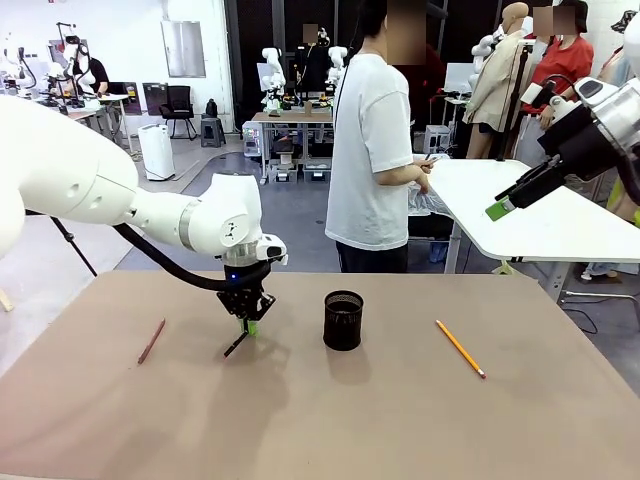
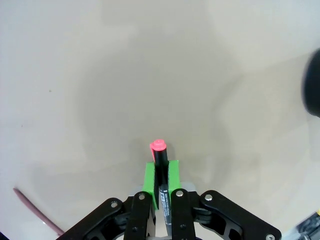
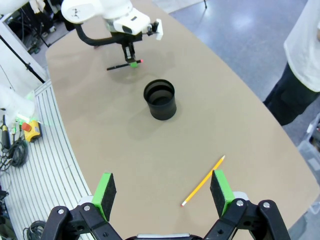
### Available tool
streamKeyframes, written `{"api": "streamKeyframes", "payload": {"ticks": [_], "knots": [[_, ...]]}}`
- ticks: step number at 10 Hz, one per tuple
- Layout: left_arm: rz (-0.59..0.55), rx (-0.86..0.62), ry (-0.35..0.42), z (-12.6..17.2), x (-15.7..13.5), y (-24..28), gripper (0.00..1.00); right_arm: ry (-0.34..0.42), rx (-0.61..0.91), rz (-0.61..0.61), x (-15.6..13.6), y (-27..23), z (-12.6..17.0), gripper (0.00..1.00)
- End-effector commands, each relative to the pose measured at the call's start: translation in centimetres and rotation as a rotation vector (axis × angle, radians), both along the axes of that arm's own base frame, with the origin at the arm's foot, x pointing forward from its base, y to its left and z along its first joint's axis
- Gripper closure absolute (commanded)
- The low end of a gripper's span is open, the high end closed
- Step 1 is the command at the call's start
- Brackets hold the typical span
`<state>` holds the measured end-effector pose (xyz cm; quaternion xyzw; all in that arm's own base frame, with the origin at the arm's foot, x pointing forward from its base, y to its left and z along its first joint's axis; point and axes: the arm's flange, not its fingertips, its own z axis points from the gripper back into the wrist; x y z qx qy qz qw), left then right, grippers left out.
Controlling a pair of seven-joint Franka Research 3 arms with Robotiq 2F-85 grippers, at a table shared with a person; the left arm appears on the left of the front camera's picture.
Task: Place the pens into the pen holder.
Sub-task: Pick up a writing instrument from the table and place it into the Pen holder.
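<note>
My left gripper [image 1: 248, 322] is shut on the black pen [image 1: 237, 344], left of the pen holder [image 1: 343, 320], a black mesh cup. In the left wrist view the pen [image 2: 160, 160] sits between the green pads [image 2: 149, 177], its red end pointing away. The right wrist view shows the same grip: pen [image 3: 122, 65] held by the left gripper [image 3: 131, 62] beyond the holder [image 3: 160, 99]. A reddish-brown pencil [image 1: 152, 340] lies at the table's left. An orange-yellow pencil [image 1: 460, 348] lies at the right. My right gripper [image 3: 162, 192] is open and high above the table, over the yellow pencil [image 3: 203, 181].
A person in a white shirt [image 1: 372, 150] stands at the far side of the brown table [image 1: 400, 420], turned toward a white table [image 1: 530, 215] at the right. The table's rounded edge [image 3: 55, 125] borders a grooved strip with cables.
</note>
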<state>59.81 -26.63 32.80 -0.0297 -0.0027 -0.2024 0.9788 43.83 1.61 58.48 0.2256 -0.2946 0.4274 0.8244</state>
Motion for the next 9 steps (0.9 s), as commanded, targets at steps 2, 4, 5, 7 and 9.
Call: {"api": "streamKeyframes", "payload": {"ticks": [2, 4, 5, 7, 9], "knots": [[-0.135, -0.334, -0.037, 3.4, -3.1, 3.7, 1.0, -0.003, 0.01, 0.005, 0.0, 0.0, 0.1, 0.0], [-0.279, -0.557, -0.114, 5.3, -4.2, 5.7, 1.0, -0.003, 0.01, 0.005, 0.0, 0.0, 0.1, 0.0], [-0.348, -0.672, -0.156, 6.1, -4.6, 6.6, 1.0, -0.003, 0.01, 0.005, 0.0, 0.0, 0.1, 0.0], [-0.46, -0.831, -0.206, 7.3, -5.0, 8.3, 1.0, -0.003, 0.01, 0.005, 0.0, 0.0, 0.1, 0.0], [-0.581, -0.905, -0.427, 8.2, -5.9, 9.9, 1.0, -0.003, 0.01, 0.005, 0.0, 0.0, 0.1, 0.0]]}}
